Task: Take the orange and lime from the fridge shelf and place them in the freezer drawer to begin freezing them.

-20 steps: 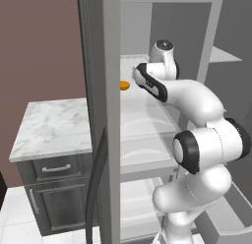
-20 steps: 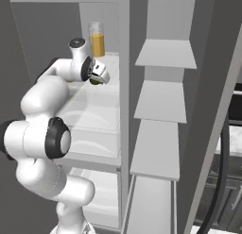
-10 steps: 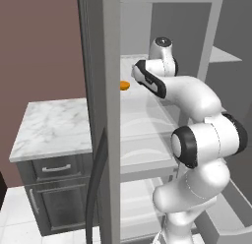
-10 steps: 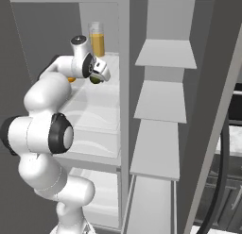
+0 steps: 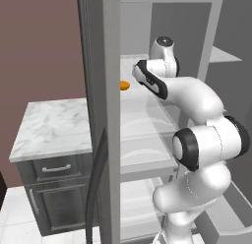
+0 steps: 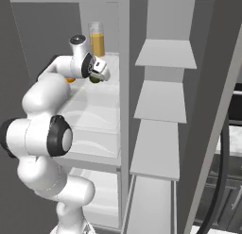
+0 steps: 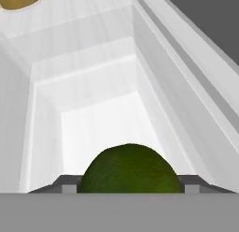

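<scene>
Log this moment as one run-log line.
gripper: shut on small dark-green lime | lime: lifted above ridged white fridge shelf | small bright-orange orange: on shelf | freezer drawer: not reached

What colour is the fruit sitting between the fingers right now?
Dark green: it is the lime, seen best in the hand view, right at the gripper.

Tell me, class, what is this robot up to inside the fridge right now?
The white arm has reached into the open fridge at the level of the fridge shelf. Its gripper is closed around the lime, which sits between the fingertips in the hand view. The orange lies on the shelf beside the arm, not picked up yet. A glass of orange juice stands further back. Neither fruit has reached the freezer drawer.
</scene>
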